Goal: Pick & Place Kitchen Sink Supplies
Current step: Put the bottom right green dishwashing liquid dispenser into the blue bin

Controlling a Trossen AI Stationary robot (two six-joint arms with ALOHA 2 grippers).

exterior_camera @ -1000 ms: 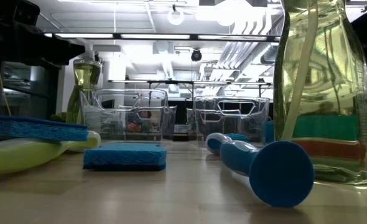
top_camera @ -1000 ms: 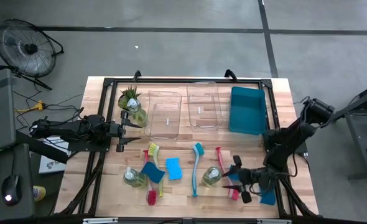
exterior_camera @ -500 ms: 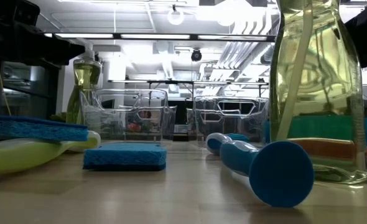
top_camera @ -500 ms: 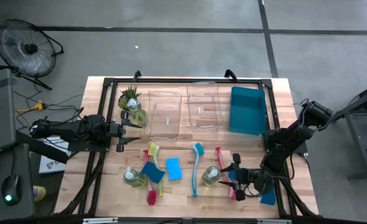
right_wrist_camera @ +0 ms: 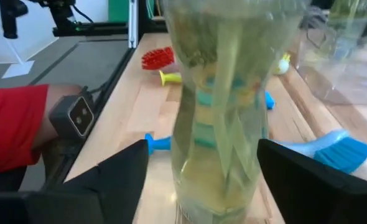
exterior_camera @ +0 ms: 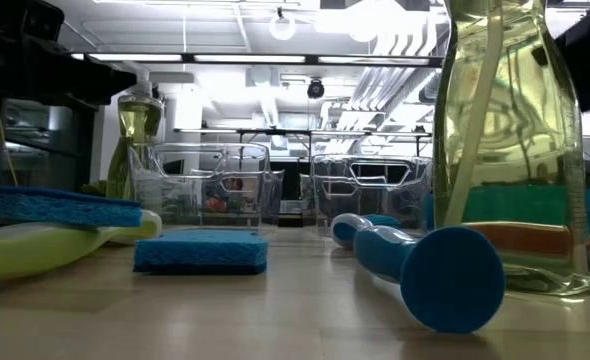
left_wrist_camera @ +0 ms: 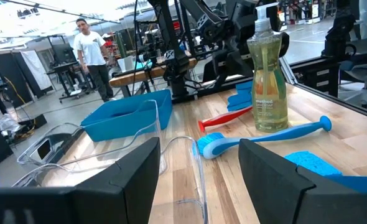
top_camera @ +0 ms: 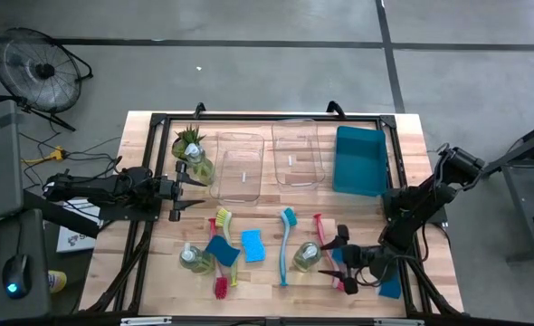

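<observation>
Right gripper [top_camera: 339, 256] low over desk [top_camera: 258, 281], fingers spread either side of upright soap bottle [right_wrist_camera: 218, 106], not clamped — apparently placed for grasp. Bottle stands between teal brush [top_camera: 286, 243] and red brush [top_camera: 322, 228]. Left gripper [top_camera: 187, 192] waits, fingers half-spread, empty, beside clear bin [top_camera: 238, 165].

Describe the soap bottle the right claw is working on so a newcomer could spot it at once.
On the wooden table, look below the teal plastic bin, toward the near edge. The clear bottle of yellowish-green soap stands between the teal long-handled brush and the red brush, alone framed by the open right claw.
</observation>
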